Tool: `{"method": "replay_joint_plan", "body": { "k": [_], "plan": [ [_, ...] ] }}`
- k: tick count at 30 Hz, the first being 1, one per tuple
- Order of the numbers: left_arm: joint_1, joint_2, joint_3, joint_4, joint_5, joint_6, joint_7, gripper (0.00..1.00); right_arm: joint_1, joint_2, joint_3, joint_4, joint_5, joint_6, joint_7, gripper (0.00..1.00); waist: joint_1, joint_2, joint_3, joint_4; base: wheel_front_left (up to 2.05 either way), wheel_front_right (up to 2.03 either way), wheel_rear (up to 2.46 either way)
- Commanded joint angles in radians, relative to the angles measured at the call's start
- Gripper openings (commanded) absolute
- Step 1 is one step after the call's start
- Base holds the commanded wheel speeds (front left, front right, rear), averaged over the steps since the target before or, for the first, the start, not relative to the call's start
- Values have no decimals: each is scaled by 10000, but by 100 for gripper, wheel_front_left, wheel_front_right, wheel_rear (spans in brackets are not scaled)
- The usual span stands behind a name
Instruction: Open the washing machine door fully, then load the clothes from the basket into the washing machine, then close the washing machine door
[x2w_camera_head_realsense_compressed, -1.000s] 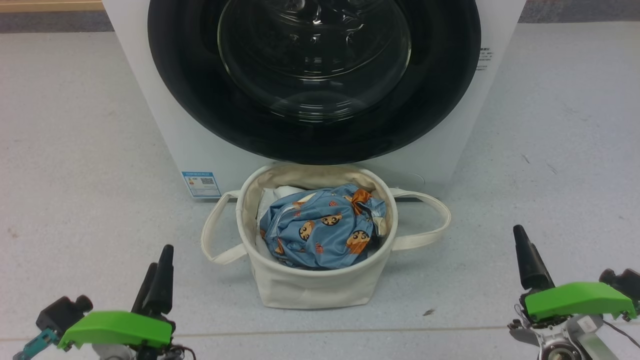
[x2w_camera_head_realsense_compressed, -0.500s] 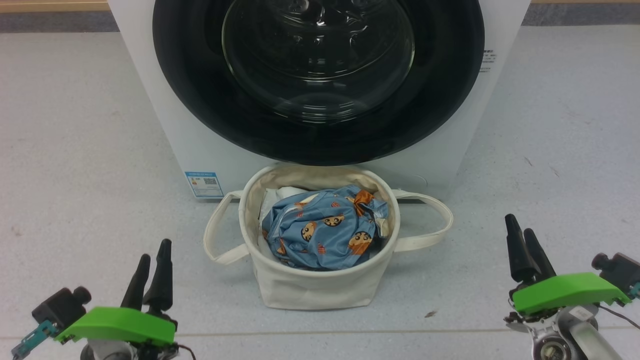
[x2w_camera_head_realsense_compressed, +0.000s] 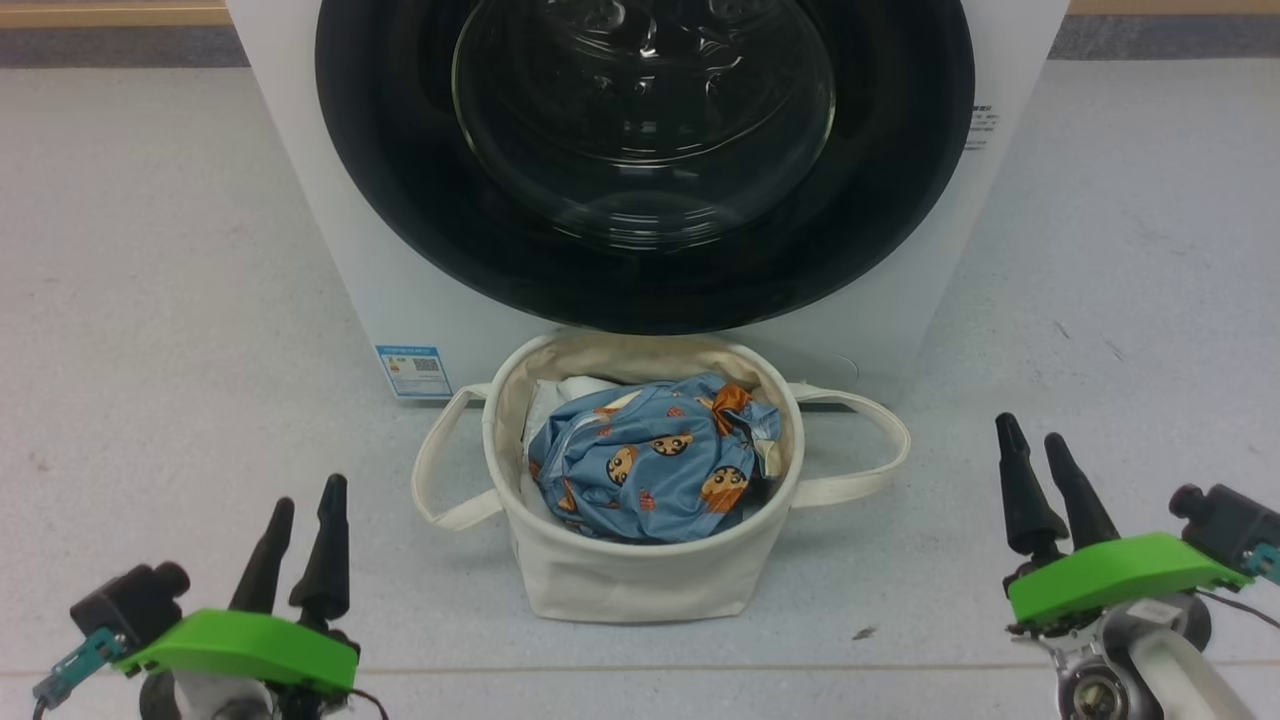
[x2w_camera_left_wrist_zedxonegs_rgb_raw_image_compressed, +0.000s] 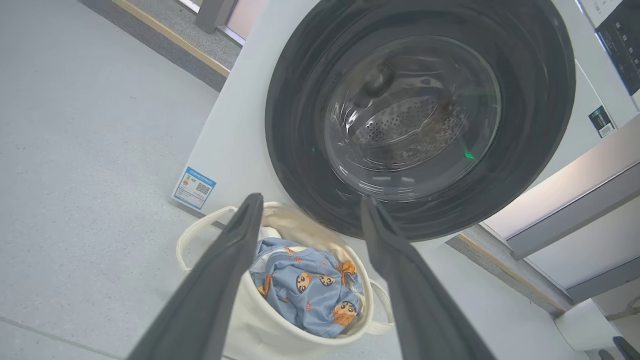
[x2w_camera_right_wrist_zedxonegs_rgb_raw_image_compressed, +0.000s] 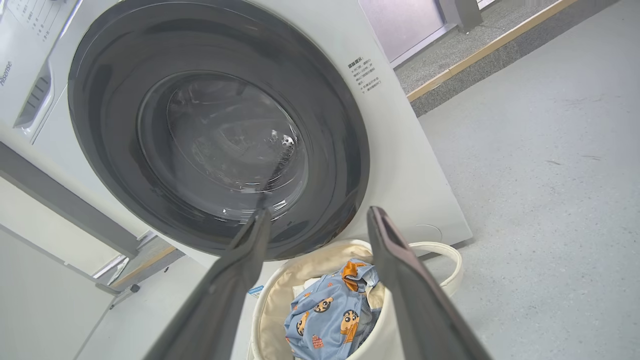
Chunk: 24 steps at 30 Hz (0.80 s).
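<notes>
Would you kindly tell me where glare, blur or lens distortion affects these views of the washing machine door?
Head view: bright reflections streak the washing machine door, while the clothes and basket look sharp. Left wrist view: the wide lens skews the door into an oval, and the left gripper's fingers look soft. Right wrist view: hazy reflections veil the glass, and the right gripper's fingers blur.

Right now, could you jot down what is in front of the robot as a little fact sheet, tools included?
washing machine: white front-loader, blue label at a lower corner
washing machine door: shut; black rim, clear glass centre
basket: cream canvas, on the floor just in front of the machine
clothes: blue printed garment, bunched inside the basket
left tool: open, empty, apart from the basket
right tool: open, empty, apart from the basket
progress: door not yet opened
</notes>
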Motion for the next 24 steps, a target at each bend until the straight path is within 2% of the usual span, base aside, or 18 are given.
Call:
{"method": "replay_joint_plan", "body": {
  "k": [1,24],
  "plan": [
    [-577,329,199,-249,252,-77,-162,100,-506,-121,-16,-349,-324,0,-85,100,-1,1,-4,6,0,0,0],
    [-1020,823,-94,-9,2749,-85,-864,100,-842,85,-279,-175,-3453,0,-111,100,-1,1,48,149,0,0,0]
  ]
}}
